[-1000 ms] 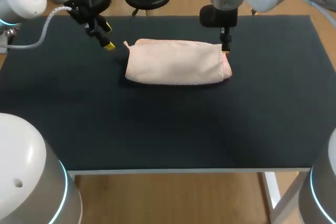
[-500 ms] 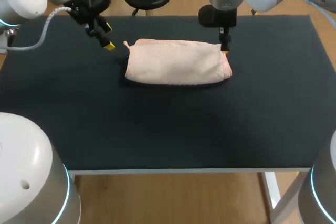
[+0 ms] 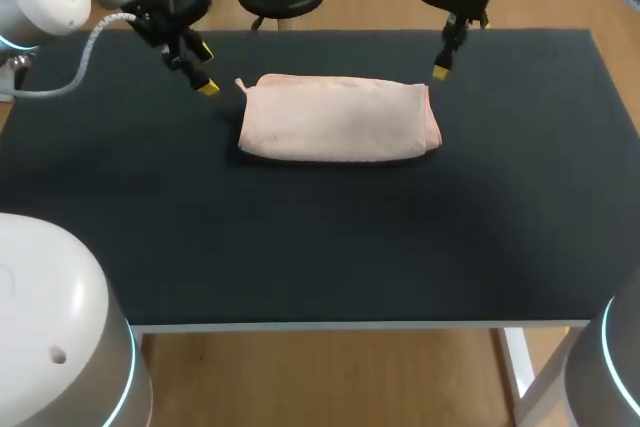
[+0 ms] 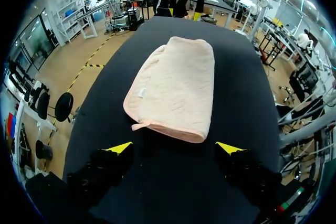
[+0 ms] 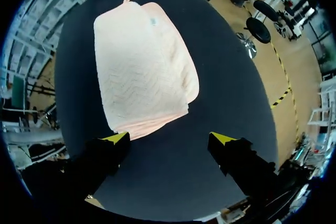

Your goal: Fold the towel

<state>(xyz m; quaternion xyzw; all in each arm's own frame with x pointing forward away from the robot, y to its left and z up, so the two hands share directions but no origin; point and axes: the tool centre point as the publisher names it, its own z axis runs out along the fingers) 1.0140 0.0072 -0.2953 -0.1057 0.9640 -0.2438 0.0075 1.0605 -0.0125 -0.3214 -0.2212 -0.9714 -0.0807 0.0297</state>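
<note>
A pale pink towel [image 3: 338, 119] lies folded into a long rectangle on the black table [image 3: 320, 237], toward the back middle. My left gripper [image 3: 203, 72] hangs open above the table just beyond the towel's left end, empty. In the left wrist view the towel [image 4: 176, 87] lies ahead of the open left gripper [image 4: 176, 147], with a small loop at its near corner. My right gripper [image 3: 441, 67] hovers open over the towel's right back corner, holding nothing. In the right wrist view the towel [image 5: 142, 69] stretches away ahead of the open right gripper [image 5: 168, 138].
Wide bare black tabletop [image 3: 330, 247] spreads in front of the towel and to both sides. The table's front edge [image 3: 350, 325] runs along the lower part of the head view.
My right gripper has risen a little higher above the towel's right back corner and swung up and slightly right. The left arm and the towel have stayed put.
</note>
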